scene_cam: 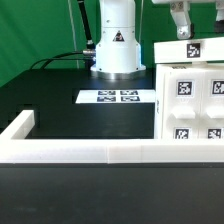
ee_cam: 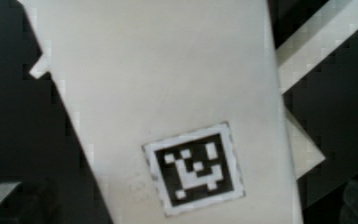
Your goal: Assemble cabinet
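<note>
Standing white and boxy with square tags, the cabinet sits below the hand, whose grip is open and empty.

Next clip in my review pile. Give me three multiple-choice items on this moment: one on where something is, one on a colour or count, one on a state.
1. Where is the cabinet in the exterior view?
A. at that view's right edge
B. at that view's left edge
C. on top of the marker board

2. How many square tags does the marker board show?
A. one
B. four
C. nine

3. How does the cabinet stand?
A. flat in loose pieces
B. hanging clear of the table
C. upright on the table

Answers: 1 A, the white tagged body fills the right side, beside the board. 2 B, four tags lie in a two-by-two block. 3 C, its tagged faces rise from the black table, with the hand just above its top.
</note>
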